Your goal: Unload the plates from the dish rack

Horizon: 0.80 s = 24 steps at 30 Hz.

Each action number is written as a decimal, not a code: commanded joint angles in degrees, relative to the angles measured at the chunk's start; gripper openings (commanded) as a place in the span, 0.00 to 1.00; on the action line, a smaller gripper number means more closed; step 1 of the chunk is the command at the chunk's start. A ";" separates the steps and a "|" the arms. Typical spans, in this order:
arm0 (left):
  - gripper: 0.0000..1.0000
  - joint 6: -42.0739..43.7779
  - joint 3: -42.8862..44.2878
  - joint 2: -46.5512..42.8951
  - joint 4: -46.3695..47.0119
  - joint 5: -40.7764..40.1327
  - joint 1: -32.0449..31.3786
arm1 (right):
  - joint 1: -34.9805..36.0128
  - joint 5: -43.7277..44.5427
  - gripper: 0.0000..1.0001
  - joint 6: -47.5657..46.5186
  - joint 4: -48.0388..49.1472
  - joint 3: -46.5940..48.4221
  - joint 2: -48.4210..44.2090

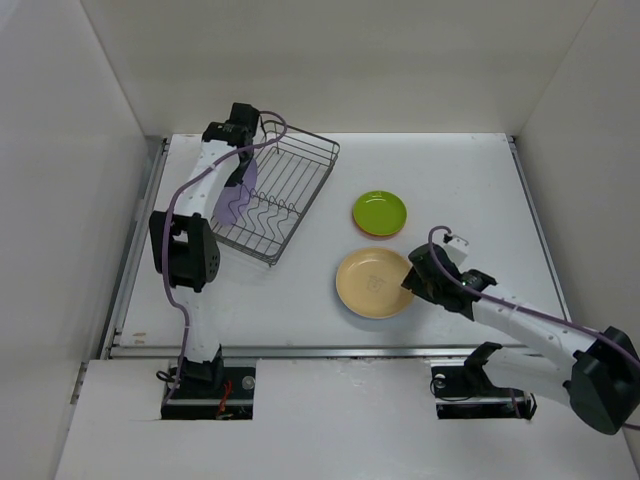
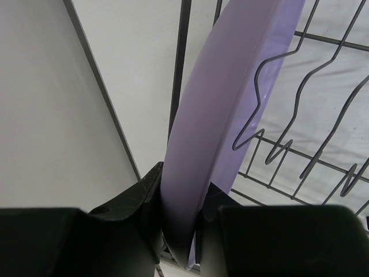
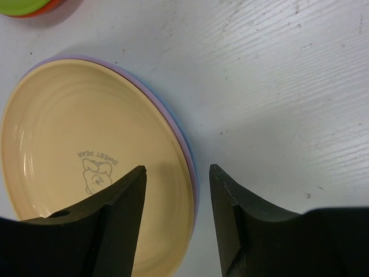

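Note:
The dish rack (image 1: 300, 175) stands at the back left, with a lavender plate (image 1: 238, 195) on edge at its left end. My left gripper (image 1: 245, 158) is shut on that plate's upper rim. In the left wrist view the lavender plate (image 2: 230, 98) runs up from between my left gripper's (image 2: 185, 184) fingers, beside the rack wires (image 2: 182, 57). A cream-yellow plate (image 1: 372, 283) lies flat on the table, a bluish rim (image 3: 185, 151) showing under it. My right gripper (image 1: 412, 275) is open over that plate's right edge, one finger over the cream-yellow plate (image 3: 86, 144), in the right wrist view (image 3: 178, 168).
A lime-green plate (image 1: 380, 210) lies on an orange one (image 1: 372, 233) behind the cream-yellow plate; both show at the top left of the right wrist view (image 3: 23, 6). White walls enclose the table on the left, back and right.

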 commanded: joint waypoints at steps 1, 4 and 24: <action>0.00 -0.42 0.87 -3.25 1.95 -4.92 0.98 | 0.45 1.37 0.54 -0.14 0.68 0.21 -2.28; 0.00 -0.42 3.07 -7.47 0.11 -4.92 0.98 | 0.45 1.89 0.57 -0.14 -1.25 1.34 -5.00; 0.00 -6.03 5.71 -28.30 -4.20 19.04 -5.87 | 0.45 -7.84 0.97 -15.59 -4.61 11.81 -22.92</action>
